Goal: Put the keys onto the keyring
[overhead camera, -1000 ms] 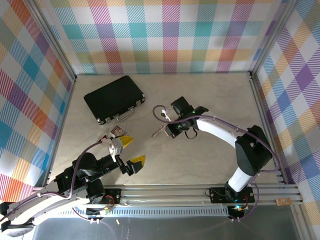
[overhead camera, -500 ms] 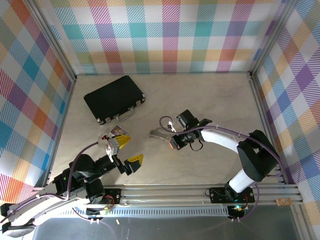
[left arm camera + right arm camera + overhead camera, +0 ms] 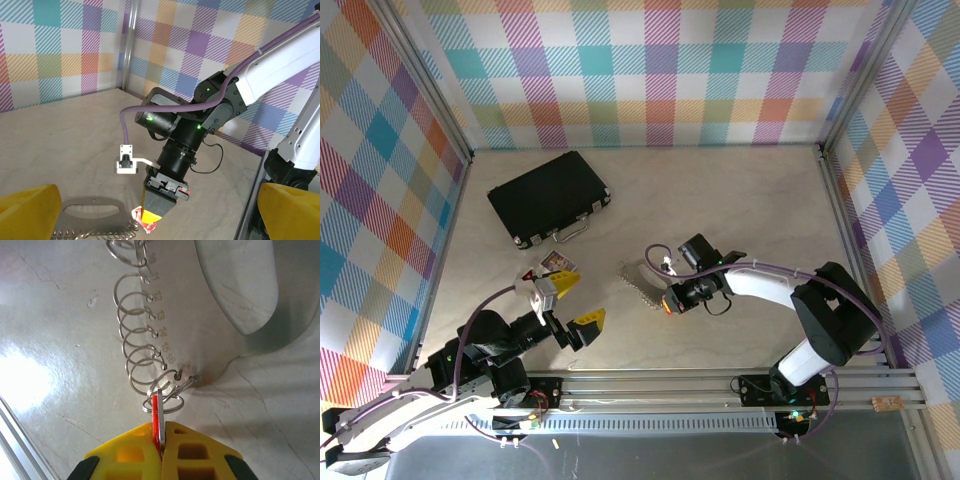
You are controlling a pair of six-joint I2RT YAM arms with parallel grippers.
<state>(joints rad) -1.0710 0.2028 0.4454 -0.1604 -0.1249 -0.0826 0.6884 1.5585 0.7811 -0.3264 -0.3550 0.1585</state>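
Observation:
The keyring (image 3: 638, 283) is a silvery plate with a handle hole and a row of wire rings, lying on the table at centre. My right gripper (image 3: 668, 300) is at its right end, shut on the red key (image 3: 155, 415). The key stands edge-on between the yellow fingers (image 3: 125, 455), and its head sits inside the last wire ring (image 3: 163, 403) of the keyring (image 3: 220, 300). In the left wrist view the red key (image 3: 142, 225) shows under the right gripper (image 3: 152, 214), beside the keyring (image 3: 90, 212). My left gripper (image 3: 576, 302) hangs open to the left, its fingers (image 3: 27, 210) apart and holding nothing.
A black case (image 3: 548, 197) with a metal handle lies at the back left. A small card (image 3: 557, 262) lies just beyond my left gripper. Plaid walls close in the table on three sides, and a metal rail (image 3: 720, 385) runs along the near edge.
My right gripper has moved toward the near edge and lowered, bringing the key and keyring down onto the table. The left gripper has stayed in place, still open.

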